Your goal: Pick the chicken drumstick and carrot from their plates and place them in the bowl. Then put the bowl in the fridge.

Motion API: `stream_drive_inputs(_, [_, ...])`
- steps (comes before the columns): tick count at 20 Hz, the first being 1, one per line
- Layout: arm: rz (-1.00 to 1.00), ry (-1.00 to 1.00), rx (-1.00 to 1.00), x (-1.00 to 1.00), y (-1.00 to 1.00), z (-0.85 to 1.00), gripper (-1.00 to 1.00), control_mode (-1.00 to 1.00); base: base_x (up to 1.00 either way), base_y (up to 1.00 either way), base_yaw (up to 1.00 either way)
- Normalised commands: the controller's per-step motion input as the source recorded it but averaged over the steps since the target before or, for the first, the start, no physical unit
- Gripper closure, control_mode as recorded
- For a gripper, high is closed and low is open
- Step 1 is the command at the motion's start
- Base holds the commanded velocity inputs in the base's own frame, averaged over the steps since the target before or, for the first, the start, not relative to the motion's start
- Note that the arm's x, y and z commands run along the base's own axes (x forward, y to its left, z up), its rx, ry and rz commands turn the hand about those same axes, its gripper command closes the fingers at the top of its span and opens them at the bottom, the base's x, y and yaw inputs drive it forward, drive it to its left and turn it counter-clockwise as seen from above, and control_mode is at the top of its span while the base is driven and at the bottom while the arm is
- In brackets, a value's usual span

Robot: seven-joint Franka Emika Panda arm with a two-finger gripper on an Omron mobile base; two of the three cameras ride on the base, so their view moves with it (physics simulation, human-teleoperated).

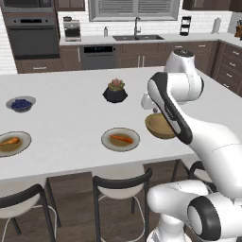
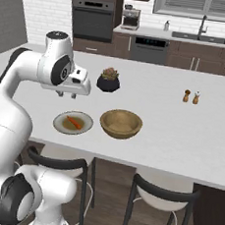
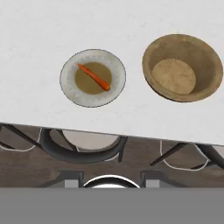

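The carrot (image 1: 121,139) (image 2: 74,122) (image 3: 94,77) lies on a plate (image 1: 108,142) (image 2: 58,124) (image 3: 68,81) near the island's front edge. At the far left, the chicken drumstick (image 1: 10,141) rests on the other plate (image 1: 23,144). The wooden bowl (image 2: 121,124) (image 3: 182,68) (image 1: 157,127) stands empty just right of the carrot plate, partly behind my arm in the left base view. My gripper (image 2: 67,95) hangs high over the carrot plate, pointing down, fingers apart with nothing between them. The fridge is out of view.
A black plant pot (image 1: 115,93) (image 2: 108,81) stands mid-island and a small blueberry bowl (image 1: 21,104) at the left. Salt and pepper shakers (image 2: 191,97) stand to the right. Dark stools (image 1: 120,182) (image 2: 162,192) sit under the front edge.
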Motion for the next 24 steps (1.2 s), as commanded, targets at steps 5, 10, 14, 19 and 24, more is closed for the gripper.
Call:
stream_drive_inputs(5, [0.00,0.00,-0.01,-0.22,0.03,-0.38,-1.00,-1.00,0.00,0.00,0.00])
stream_drive_inputs(10, [0.13,0.02,0.00,0.00,0.28,-0.65,-1.00,-1.00,0.00,0.00,0.00])
stream_drive_inputs(14, [0.19,0.14,0.00,0.66,0.44,-0.48,-1.00,-1.00,0.00,0.00,0.00])
stream_drive_inputs(19, [0.13,0.22,-0.01,0.77,0.42,-0.45,-1.00,-1.00,0.00,0.00,0.00])
stream_drive_inputs(24, [0.05,0.16,-0.05,0.65,0.13,-0.39,-1.00,-1.00,0.00,0.00,0.00])
